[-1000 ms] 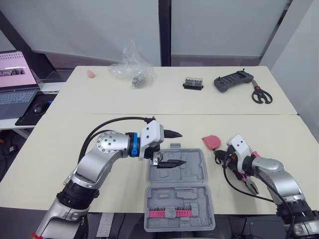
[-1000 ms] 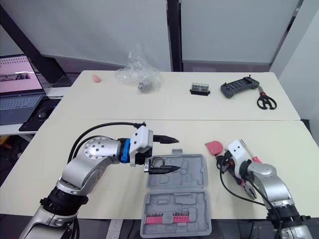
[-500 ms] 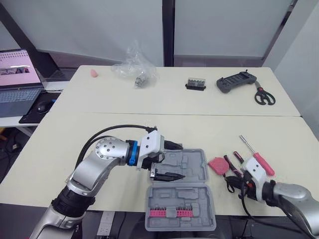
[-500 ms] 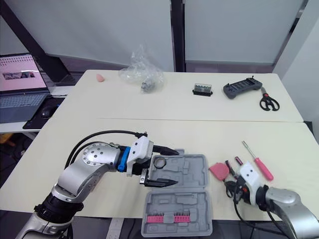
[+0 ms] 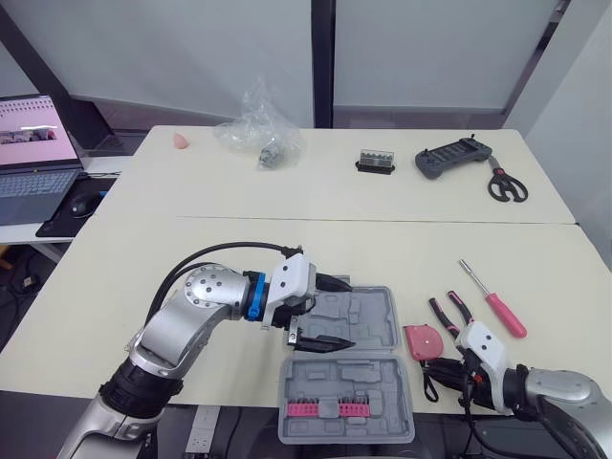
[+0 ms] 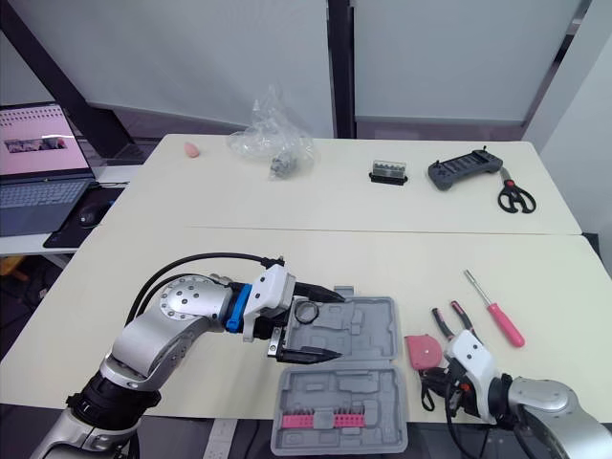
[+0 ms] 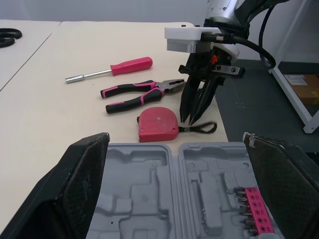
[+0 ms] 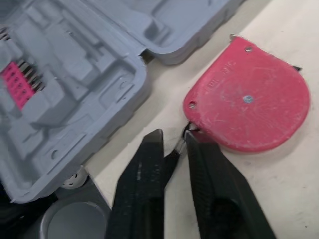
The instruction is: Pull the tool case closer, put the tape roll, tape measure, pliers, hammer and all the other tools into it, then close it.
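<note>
Lifting by a thin loop is the risk here.

Left eye view: the right gripper [image 5: 432,369] sits at lower right of the frame, just right of the tape measure [image 5: 418,341]. The measure lies flat on the table [image 5: 287,239], just right of the open tool case [image 5: 373,304], with the pliers [image 5: 449,312] beside it. At frame centre the left gripper [image 5: 339,312] is spread wide over the case's upper half. I judge it could block a tool swung in from the right.

Left wrist view: at centre, the right claw's tips point down at the black strap [image 7: 202,128] trailing from the measure.

Right wrist view: the fingers are drawn narrow with the strap between them, at lower centre. A slack strap may slip out. If it holds, the measure would likely dangle and swing, clip the case rim, or land outside its pocket. The measure is a red, scuffed, D-shaped body lying on its side, with small screws in its face.
</note>
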Robot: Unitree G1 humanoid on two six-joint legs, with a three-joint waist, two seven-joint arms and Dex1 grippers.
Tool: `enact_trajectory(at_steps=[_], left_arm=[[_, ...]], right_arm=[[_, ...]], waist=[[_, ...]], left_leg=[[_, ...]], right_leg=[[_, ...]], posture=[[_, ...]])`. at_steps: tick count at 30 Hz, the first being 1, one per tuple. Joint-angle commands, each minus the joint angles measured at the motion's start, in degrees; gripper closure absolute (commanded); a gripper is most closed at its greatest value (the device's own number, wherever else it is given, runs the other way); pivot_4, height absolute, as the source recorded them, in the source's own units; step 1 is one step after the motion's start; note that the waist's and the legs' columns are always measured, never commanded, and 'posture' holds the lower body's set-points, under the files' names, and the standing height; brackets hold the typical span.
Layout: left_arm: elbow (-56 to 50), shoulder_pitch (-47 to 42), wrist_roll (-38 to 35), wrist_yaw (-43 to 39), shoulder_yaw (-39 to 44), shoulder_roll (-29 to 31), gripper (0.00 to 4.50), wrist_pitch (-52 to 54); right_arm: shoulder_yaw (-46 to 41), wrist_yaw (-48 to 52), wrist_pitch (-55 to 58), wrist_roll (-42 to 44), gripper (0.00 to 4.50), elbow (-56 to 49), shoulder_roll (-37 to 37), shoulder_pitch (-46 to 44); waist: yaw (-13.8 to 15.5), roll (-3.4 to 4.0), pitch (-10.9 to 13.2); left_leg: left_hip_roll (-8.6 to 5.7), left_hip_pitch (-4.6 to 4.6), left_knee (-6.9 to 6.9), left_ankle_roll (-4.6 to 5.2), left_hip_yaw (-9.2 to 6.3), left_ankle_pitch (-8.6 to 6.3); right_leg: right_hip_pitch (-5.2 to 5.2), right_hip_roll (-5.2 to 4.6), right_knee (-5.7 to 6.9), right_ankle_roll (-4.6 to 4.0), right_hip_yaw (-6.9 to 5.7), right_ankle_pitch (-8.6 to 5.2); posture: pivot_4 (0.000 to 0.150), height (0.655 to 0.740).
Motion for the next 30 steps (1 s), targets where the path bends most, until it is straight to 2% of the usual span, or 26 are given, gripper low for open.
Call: enact_trajectory(at_steps=[1,4,8,11,12,15,20,30], left_arm=[[-2.37,0.97,-0.12,-0.36,-0.02,0.64,0.00,-1.28],[-2.95,1.99,0.06,0.09,-0.01,0.34,0.00,-2.33],[-2.38,2.57,1.70,0.36,-0.11,-0.84,0.00,-7.65],[-1.45,2.67,3.58,-0.23,-0.41,-0.95,0.00,-12.01],[-1.26,2.67,3.87,-0.24,-0.51,-0.99,0.00,-12.56],[-1.14,2.99,4.48,-0.04,-0.65,-0.72,0.00,-13.31],[-2.77,4.49,4.58,1.59,-0.19,-0.87,0.00,-13.21],[-4.84,5.54,4.48,3.21,-0.43,-0.65,0.00,-11.80]], right_arm=[[-3.60,5.93,0.28,4.42,2.75,-3.24,-4.33,-0.77],[-4.64,9.52,-4.54,4.44,2.12,-0.74,-6.86,-5.50],[3.47,17.87,-32.80,-10.07,1.19,12.33,-11.74,-13.47],[7.99,22.47,-46.60,-12.73,0.20,24.26,-9.49,-21.20],[8.85,23.45,-49.08,-13.08,0.03,27.29,-8.73,-22.99],[11.69,27.13,-54.11,-13.81,0.03,36.69,-6.46,-28.16],[14.52,30.16,-60.26,-15.43,0.03,46.49,-4.03,-33.04],[16.51,30.88,-65.92,-17.45,0.03,56.42,0.19,-38.15]], waist=[[-0.11,0.00,0.00],[-0.21,-0.01,0.01],[-0.15,-0.04,0.01],[-0.12,-0.16,0.08],[-0.14,-0.18,0.08],[-0.18,-0.18,0.09],[-0.17,-0.16,0.09],[-0.22,-0.14,0.07]], left_leg=[[0.00,0.00,0.01,0.01,0.01,0.00],[0.04,0.03,0.01,0.19,-0.01,-0.10],[0.03,0.06,0.03,0.19,0.05,-0.10],[0.07,0.04,-0.02,-0.03,0.04,0.02],[0.06,0.00,-0.02,-0.03,0.05,0.02],[0.05,-0.03,-0.01,-0.04,0.11,0.02],[0.06,-0.01,-0.02,-0.04,0.08,0.02],[0.05,0.01,0.00,-0.04,0.07,0.02]], right_leg=[[0.00,0.00,0.00,0.00,0.01,0.00],[0.02,0.03,0.02,0.00,-0.02,0.00],[0.05,0.03,0.00,0.02,-0.01,-0.01],[0.06,0.03,-0.07,0.01,-0.09,-0.01],[0.06,0.01,-0.10,0.01,-0.09,0.00],[0.07,-0.02,-0.18,0.01,-0.06,0.00],[0.05,-0.01,-0.16,0.00,-0.06,0.01],[0.04,-0.01,-0.08,0.00,-0.03,0.01]], posture=[[0.150,0.7400],[0.150,0.7400],[0.150,0.7400],[0.150,0.7400],[0.150,0.7400],[0.150,0.7400],[0.150,0.7400],[0.150,0.7400]])
